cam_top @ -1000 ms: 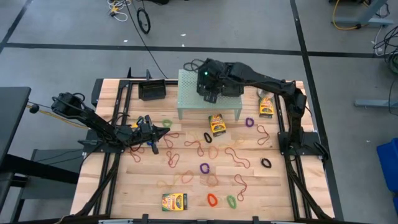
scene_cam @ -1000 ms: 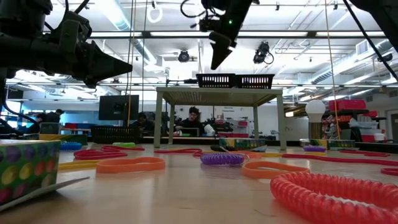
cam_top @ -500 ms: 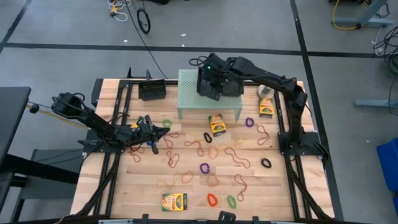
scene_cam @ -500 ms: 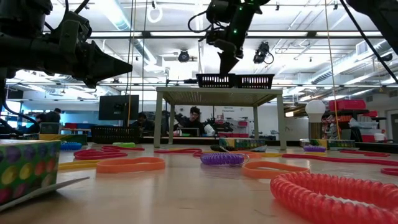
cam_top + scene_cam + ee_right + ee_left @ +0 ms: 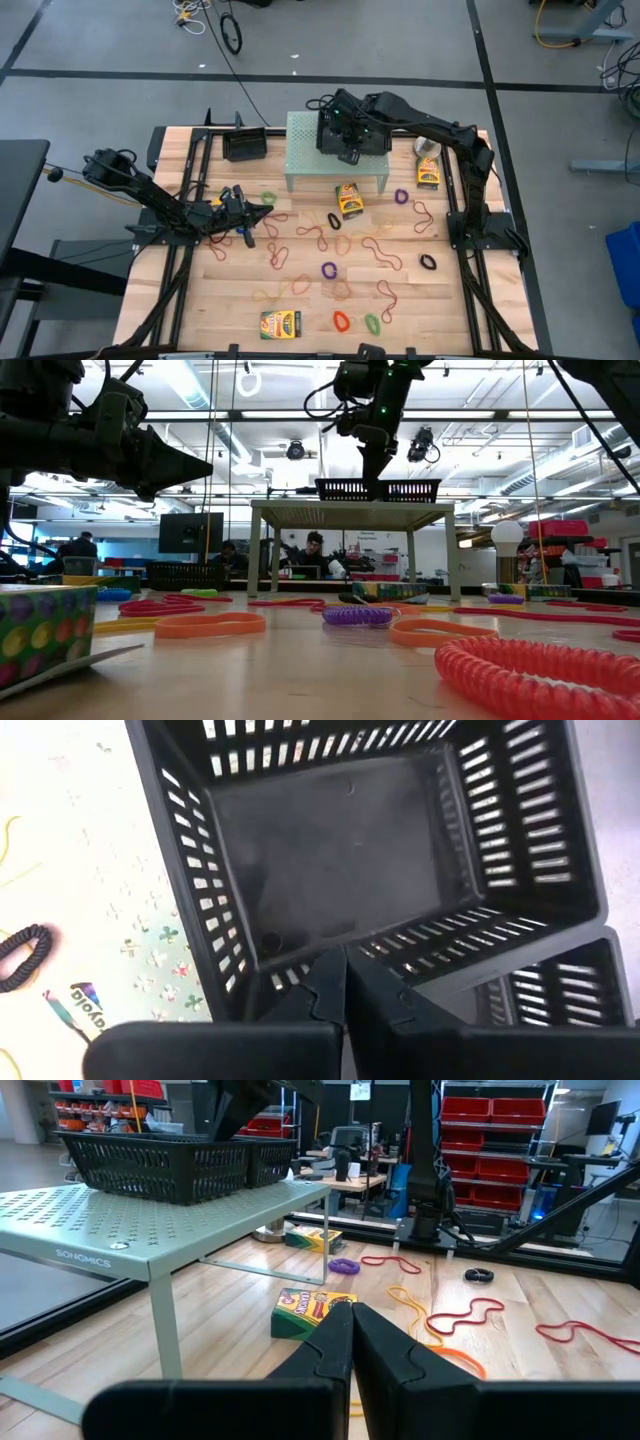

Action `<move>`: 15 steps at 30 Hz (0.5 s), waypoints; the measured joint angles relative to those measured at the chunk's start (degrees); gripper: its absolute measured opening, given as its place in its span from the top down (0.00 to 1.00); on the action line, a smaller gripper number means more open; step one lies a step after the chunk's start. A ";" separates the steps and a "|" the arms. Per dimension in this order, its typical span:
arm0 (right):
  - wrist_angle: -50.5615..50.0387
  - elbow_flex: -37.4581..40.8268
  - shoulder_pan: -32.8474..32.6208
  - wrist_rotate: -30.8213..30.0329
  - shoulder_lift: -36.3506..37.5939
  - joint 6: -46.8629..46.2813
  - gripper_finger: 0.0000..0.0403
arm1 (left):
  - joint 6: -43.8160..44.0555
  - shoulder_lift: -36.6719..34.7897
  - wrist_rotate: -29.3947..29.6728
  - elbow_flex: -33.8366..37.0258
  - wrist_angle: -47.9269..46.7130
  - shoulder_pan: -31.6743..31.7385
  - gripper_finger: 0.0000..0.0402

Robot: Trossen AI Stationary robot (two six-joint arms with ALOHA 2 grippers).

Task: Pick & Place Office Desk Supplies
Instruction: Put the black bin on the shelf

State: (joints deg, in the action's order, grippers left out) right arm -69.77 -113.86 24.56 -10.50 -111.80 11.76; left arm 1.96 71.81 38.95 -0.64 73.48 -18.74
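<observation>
Black right gripper (image 5: 346,152) over the slotted black basket (image 5: 380,850) on the pale green perforated stand (image 5: 305,150), fingers pressed together, holding nothing.

Its arm reaches from the table's right edge across the stand top. Left gripper (image 5: 262,212) waits low at the left, likewise closed and empty. Rubber-band loops (image 5: 329,269) and crayon boxes (image 5: 349,200) lie scattered on the wooden tabletop (image 5: 310,300); one box (image 5: 281,324) sits near the front edge. A workshop shows behind.

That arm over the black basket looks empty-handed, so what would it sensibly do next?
Probably lift away and head for a loose band on the table. The right tool is shut on nothing above the black basket, whose floor looks bare, while bands like the purple one lie unsorted.
</observation>
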 joint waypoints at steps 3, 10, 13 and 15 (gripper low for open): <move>-0.17 0.00 -0.09 -0.09 0.11 -0.14 0.98 | 0.00 0.00 -0.01 0.00 -0.01 0.00 0.97; -0.92 -0.20 -0.74 -1.09 2.47 -0.38 0.97 | 0.00 0.00 0.00 0.00 -0.01 0.00 0.97; -1.10 -0.17 -0.85 -1.92 4.25 -0.62 0.97 | 0.00 0.00 -0.01 0.00 -0.03 0.00 0.97; -1.59 -0.20 -0.84 -2.45 5.37 -1.42 0.97 | 0.00 0.00 -0.01 0.00 0.01 0.00 0.97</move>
State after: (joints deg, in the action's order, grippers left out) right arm -71.36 -114.06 23.72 -12.96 -106.42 10.34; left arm 1.96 71.81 38.94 -0.64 73.49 -18.74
